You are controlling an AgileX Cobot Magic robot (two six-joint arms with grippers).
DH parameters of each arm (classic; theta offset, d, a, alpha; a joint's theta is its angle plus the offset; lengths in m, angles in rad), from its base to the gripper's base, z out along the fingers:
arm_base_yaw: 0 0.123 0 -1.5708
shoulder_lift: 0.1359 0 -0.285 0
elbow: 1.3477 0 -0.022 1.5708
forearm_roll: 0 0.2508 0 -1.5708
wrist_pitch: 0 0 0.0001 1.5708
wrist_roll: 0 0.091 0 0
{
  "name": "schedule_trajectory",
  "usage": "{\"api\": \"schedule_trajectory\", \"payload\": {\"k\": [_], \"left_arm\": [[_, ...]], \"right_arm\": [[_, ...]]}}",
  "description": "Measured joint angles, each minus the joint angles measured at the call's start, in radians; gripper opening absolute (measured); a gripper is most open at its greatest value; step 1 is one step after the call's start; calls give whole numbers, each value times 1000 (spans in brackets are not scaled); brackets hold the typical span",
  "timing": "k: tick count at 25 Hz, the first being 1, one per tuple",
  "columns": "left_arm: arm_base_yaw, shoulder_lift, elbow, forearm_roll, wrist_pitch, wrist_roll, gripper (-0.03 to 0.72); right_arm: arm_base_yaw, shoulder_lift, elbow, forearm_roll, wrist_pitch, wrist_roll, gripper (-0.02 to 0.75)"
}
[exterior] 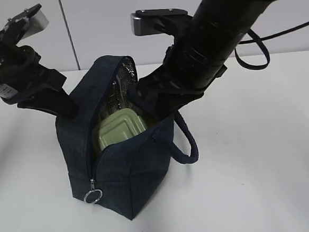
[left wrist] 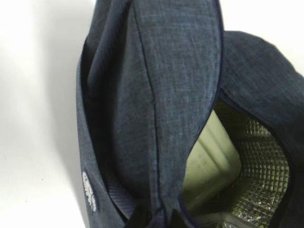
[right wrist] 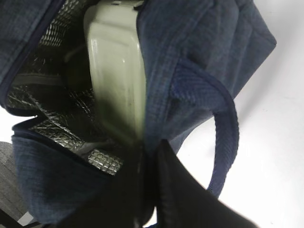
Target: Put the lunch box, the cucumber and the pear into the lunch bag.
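1. Fabric of dark navy makes up the large lunch bag (exterior: 123, 166), which stands upright on the white tabletop (exterior: 263, 156) with its top unzipped and spread wide.
2. Its silver quilted foil lining (exterior: 121, 81) shows inside the mouth, and a metal ring pull (exterior: 93, 195) hangs at the low end of the zipper on the front corner.
3. The small rectangular lunch box with the pale sage-green lid (exterior: 119, 129) sits inside the bag, tilted, its lid facing up and toward the front.
4. The looped navy strap handle (exterior: 188, 140) hangs down the bag's right side.
5. The left claw (left wrist: 156, 219) is clamped on the bag's left rim; the wrist view shows navy fabric pinched between its dark fingertips (left wrist: 137, 221).
6. The right claw (right wrist: 151, 199) is closed on the bag's right rim just beside the strap, its black fingers (right wrist: 185, 190) squeezing the fabric edge, with the lunch box close by inside.
7. Neither the cucumber nor the pear can be made out in any view.
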Motion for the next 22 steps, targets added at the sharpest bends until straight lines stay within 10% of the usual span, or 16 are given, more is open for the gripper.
{"api": "schedule_trajectory", "payload": {"k": [4,9,22], "left_arm": [[0,0,0,0,16,0,102],[0,0,-1,1,20,-1,342],[0,-279,104,10,-147,39,421]], "right_arm": [[0,-7,11,0,-28,-20,160],[0,-15,11,-2,-43,-48,603],[0,-180,75,-41,-160,-50,593]]}}
